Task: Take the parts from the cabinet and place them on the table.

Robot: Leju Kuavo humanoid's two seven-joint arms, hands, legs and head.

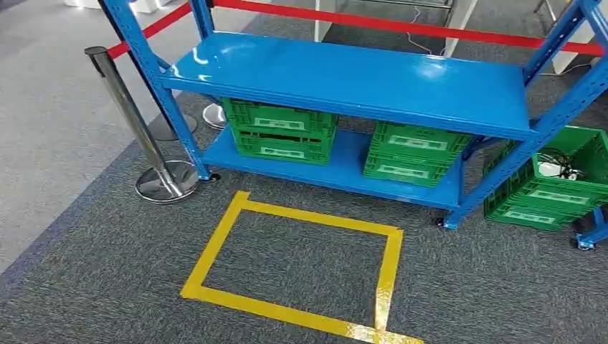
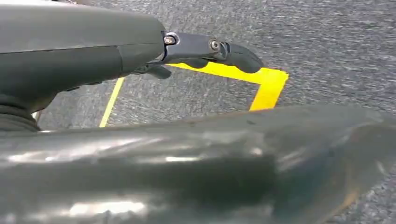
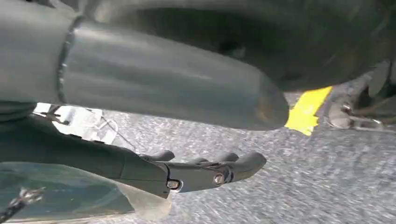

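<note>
Blue shelf rack (image 1: 344,79) dead ahead, long axis running left-right, open front facing the camera. Yellow tape rectangle (image 1: 290,269) on grey carpet (image 1: 86,287) just in front of rack. Green crates, two stacked on rack's bottom shelf left, two more on bottom shelf right, long sides facing out. Third stack of two green crates (image 1: 548,183) on floor just right of rack, white item with wires (image 1: 556,168) inside; contents of shelf crates hidden, so can't tell which parts to fetch. Steel post (image 1: 136,122) left of rack, red belt (image 1: 373,25) behind it.

Step judged: approach, nothing picked yet. Next move likely calls for stepping into tape rectangle, squaring to rack, reaching low.

Left hand (image 2: 205,51) hanging over carpet, holding nothing, fingers loosely extended. Right hand (image 3: 205,170) same, holding nothing, fingers slightly curled, apart.
</note>
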